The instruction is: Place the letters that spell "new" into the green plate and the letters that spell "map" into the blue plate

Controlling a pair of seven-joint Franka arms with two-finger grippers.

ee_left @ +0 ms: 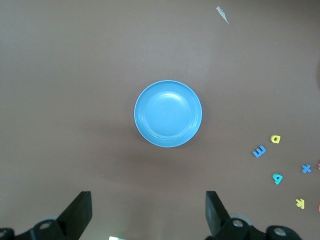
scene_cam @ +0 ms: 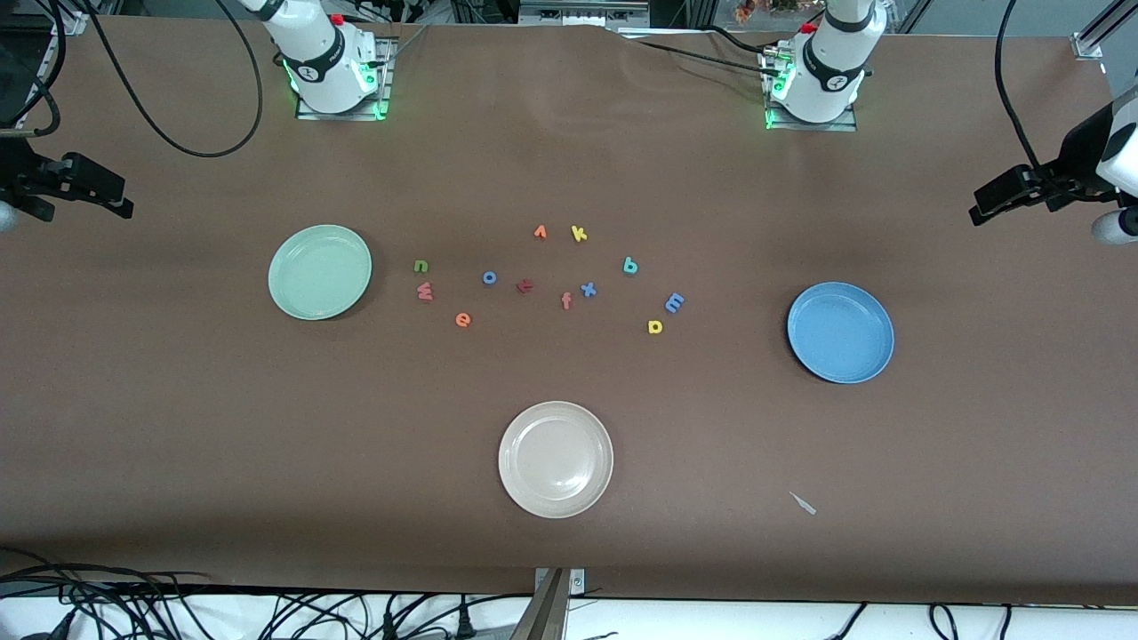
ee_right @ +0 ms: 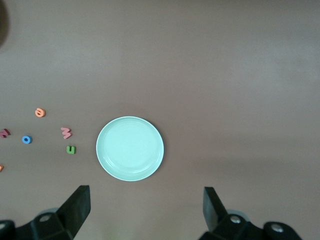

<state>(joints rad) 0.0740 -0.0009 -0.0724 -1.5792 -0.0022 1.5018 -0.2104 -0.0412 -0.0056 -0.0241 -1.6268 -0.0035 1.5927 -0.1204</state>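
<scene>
The green plate (scene_cam: 320,271) lies toward the right arm's end, with the green n (scene_cam: 421,265), pinkish w (scene_cam: 425,291) and orange e (scene_cam: 462,319) on the table beside it. Toward the left arm's end lies the blue plate (scene_cam: 840,332); the blue m (scene_cam: 675,302), yellow p (scene_cam: 655,326) and teal a (scene_cam: 629,265) lie apart from it, toward the middle. My left gripper (ee_left: 148,200) hangs open and empty high over the table by the blue plate (ee_left: 168,113). High by the green plate (ee_right: 130,148), my right gripper (ee_right: 146,196) is open and empty too.
Other letters lie among them: blue o (scene_cam: 489,277), dark red t (scene_cam: 524,285), orange f (scene_cam: 566,300), blue x (scene_cam: 588,289), orange v (scene_cam: 540,232), yellow k (scene_cam: 579,234). A cream-white plate (scene_cam: 556,459) sits nearer the front camera. A pale scrap (scene_cam: 803,503) lies near it.
</scene>
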